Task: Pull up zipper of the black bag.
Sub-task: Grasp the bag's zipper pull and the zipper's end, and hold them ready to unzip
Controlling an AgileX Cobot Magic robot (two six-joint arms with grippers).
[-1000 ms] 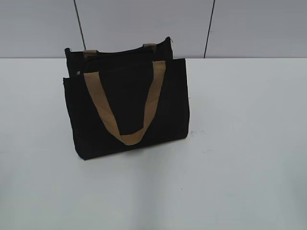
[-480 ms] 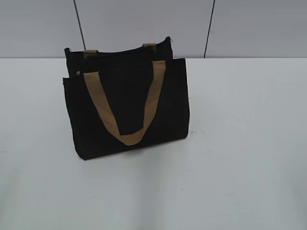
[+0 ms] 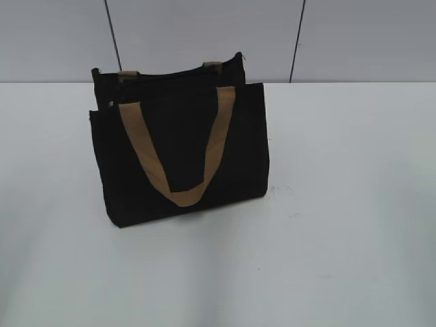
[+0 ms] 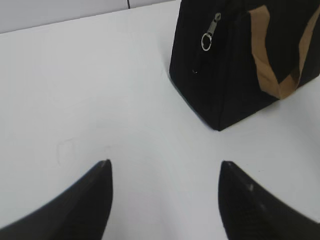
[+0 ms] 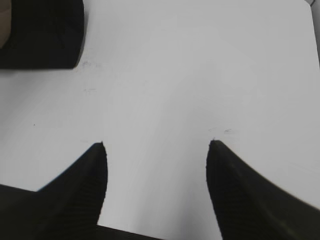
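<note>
The black bag (image 3: 180,153) stands upright on the white table, left of centre, with a tan strap handle (image 3: 178,153) hanging down its front. Its zipper runs along the top edge (image 3: 170,76). In the left wrist view the bag (image 4: 235,65) is at the upper right, and the silvery zipper pull tab with a ring (image 4: 209,35) hangs at its end panel. My left gripper (image 4: 165,165) is open and empty, well short of the bag. My right gripper (image 5: 156,145) is open and empty; a bag corner (image 5: 42,35) shows at its upper left. Neither gripper shows in the exterior view.
The white table (image 3: 340,204) extends around the bag. A grey panelled wall (image 3: 204,34) stands behind it. The table's far right corner (image 5: 305,5) shows in the right wrist view.
</note>
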